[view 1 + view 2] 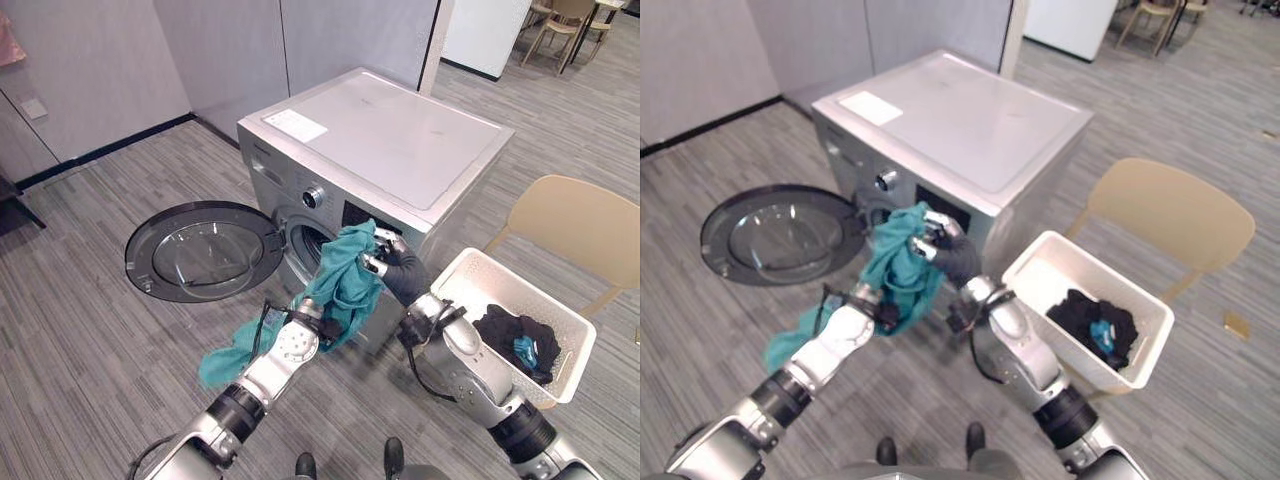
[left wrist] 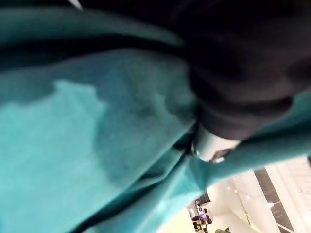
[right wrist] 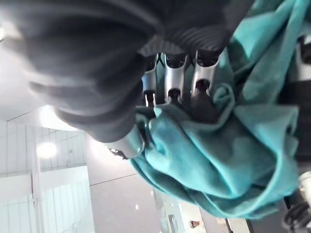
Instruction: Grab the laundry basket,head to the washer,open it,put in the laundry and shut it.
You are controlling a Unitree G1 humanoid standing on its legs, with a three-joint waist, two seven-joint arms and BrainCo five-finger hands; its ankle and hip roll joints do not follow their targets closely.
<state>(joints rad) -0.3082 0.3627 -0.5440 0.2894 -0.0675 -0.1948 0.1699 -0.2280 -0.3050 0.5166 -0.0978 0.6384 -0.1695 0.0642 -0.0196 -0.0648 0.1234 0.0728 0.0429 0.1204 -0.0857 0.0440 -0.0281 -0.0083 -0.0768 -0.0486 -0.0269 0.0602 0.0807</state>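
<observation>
Laundry here means a teal garment (image 1: 345, 275) hanging in front of the washer (image 1: 385, 150), held up between both hands just outside the drum opening (image 1: 308, 243). The round door (image 1: 200, 250) is swung fully open to the robot's left. The right hand (image 1: 392, 262) has the top of the cloth: in its wrist view its fingers (image 3: 171, 80) are curled into a bunched fold, so the grip is on fabric, not on air. The left hand (image 1: 318, 325) is lower and wrapped in the cloth, and I cannot tell how its fingers sit. A long tail of the garment trails down toward the floor (image 1: 90, 340) at the robot's left.

This cloth looks light, limp and shapeless — it will sag wherever it is not held, and the loose tail could catch on the door rim or stay outside the drum. A gathered handful near the middle seems a better hold than an edge, since that shortens what dangles.

The white basket (image 1: 490, 275) stands at the robot's right beside the washer, on a tan chair (image 1: 575, 225), with dark clothes (image 1: 515, 340) left in it — so loading is judged only partly done.
</observation>
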